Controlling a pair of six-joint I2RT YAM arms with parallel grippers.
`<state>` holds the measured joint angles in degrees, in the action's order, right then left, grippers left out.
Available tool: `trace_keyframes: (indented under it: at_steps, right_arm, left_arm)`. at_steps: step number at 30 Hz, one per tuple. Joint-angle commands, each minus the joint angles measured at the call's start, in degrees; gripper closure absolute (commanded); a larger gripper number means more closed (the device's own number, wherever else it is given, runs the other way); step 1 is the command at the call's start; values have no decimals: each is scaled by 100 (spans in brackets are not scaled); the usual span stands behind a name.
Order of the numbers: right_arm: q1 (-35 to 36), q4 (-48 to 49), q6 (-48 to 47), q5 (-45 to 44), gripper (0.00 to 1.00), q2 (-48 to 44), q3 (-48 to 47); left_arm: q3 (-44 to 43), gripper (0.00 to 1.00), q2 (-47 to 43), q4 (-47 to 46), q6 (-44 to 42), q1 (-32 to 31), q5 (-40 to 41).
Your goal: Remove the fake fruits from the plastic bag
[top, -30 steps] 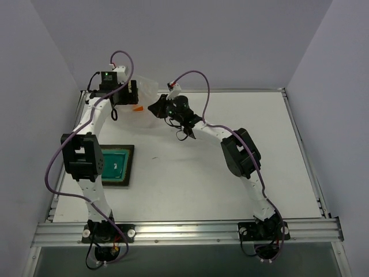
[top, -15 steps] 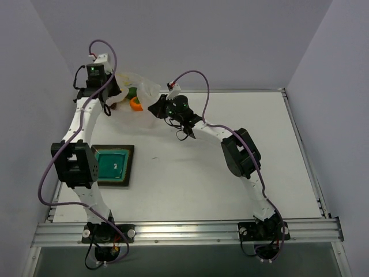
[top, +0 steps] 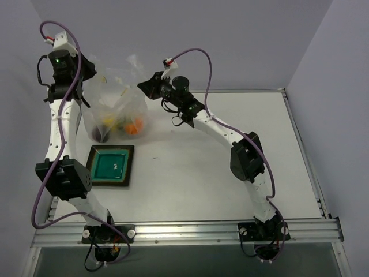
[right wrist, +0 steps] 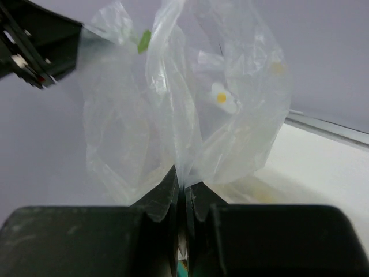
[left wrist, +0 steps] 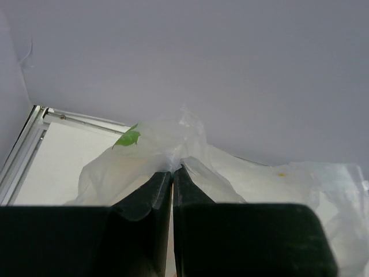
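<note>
Plastic bag [top: 118, 98]: held upright at the far left, one top edge pinched in the left gripper [left wrist: 172, 173], another in the right gripper [right wrist: 183, 183], both clamped tight on the film. Fake fruits [top: 120, 123]: orange, yellow and dark pieces bunched in the bag's bottom, just beyond the green tray [top: 109, 166].

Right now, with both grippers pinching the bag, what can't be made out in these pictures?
The fruits: top view, blurred by the crinkled bag; count and kinds unclear.
Bag bottom: the top view cannot tell whether it touches the table.
Left wrist view: the left gripper body blocks the frame's lower part; no fruit shows.
Right wrist view: the right gripper body hides the bag's lower end.
</note>
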<state>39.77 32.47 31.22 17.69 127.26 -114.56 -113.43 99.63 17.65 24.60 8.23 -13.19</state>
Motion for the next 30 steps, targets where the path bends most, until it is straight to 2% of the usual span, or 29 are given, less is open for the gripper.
trace_keyframes:
  at_steps: [1, 4, 9, 15, 19, 25, 30]
  right_arm:
    - [22, -13, -134, 24, 100, -254, 300]
    - [5, 234, -55, -11, 100, -220, 750]
    - [22, 225, -160, 6, 100, -377, 1076]
    - [57, 164, -398, -126, 100, -782, 1358]
    - [66, 154, -424, -143, 100, -1036, 1349]
    - [57, 23, -486, -134, 100, -941, 1156]
    - [57, 32, -372, -205, 100, -485, 1270]
  left_arm:
    - [931, 98, -523, -313, 115, 91, 220]
    - [1183, 98, -367, -544, 185, 205, -190]
    - [674, 98, -50, -700, 405, 214, -491]
    - [-599, 98, 188, -193, 458, 188, -693]
    - [-961, 98, 214, 80, 441, 179, -790]
    - [-743, 98, 135, 142, 326, 205, -633]
    - [56, 98, 144, -15, 203, 240, -369]
